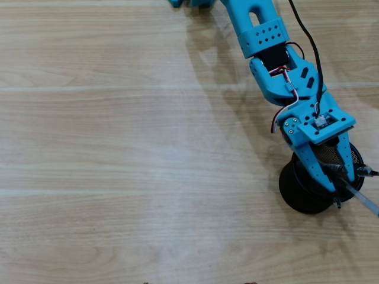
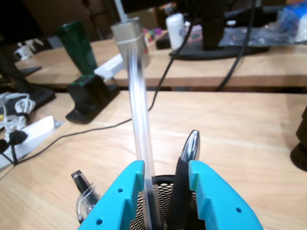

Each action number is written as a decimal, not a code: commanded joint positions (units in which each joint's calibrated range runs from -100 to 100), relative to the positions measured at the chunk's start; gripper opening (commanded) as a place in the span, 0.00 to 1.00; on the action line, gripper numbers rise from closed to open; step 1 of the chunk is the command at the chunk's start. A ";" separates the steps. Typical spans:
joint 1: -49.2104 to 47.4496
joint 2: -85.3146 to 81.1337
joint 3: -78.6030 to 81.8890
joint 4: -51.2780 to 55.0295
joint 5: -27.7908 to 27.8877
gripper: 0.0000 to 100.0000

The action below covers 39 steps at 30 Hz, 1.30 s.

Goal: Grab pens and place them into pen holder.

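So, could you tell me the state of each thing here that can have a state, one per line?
Blue two-finger gripper: open over the cup, a clear pen against one finger.
Round black wire-mesh pen holder: upright on the table, holding pens.
Clear ballpoint pen with a grey cap: standing nearly upright between the jaws, lower end in the cup.
Black pen with a silver tip: leaning in the cup.

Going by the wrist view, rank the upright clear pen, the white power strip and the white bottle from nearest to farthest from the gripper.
1. Clear pen, standing between the fingers of the gripper.
2. White power strip, on the table at left.
3. White bottle, on the far desk, top centre.
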 commanded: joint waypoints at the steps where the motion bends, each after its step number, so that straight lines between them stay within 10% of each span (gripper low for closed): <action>1: -0.52 -4.74 1.11 -0.69 2.80 0.12; 7: -0.68 -24.77 14.87 8.16 12.94 0.11; 12: -1.73 -46.49 20.76 50.19 25.22 0.11; 18: -2.62 -49.62 23.38 85.34 19.42 0.11; 31: -14.63 -25.19 31.44 44.69 5.41 0.11; 39: -15.68 -17.50 31.35 39.10 4.31 0.11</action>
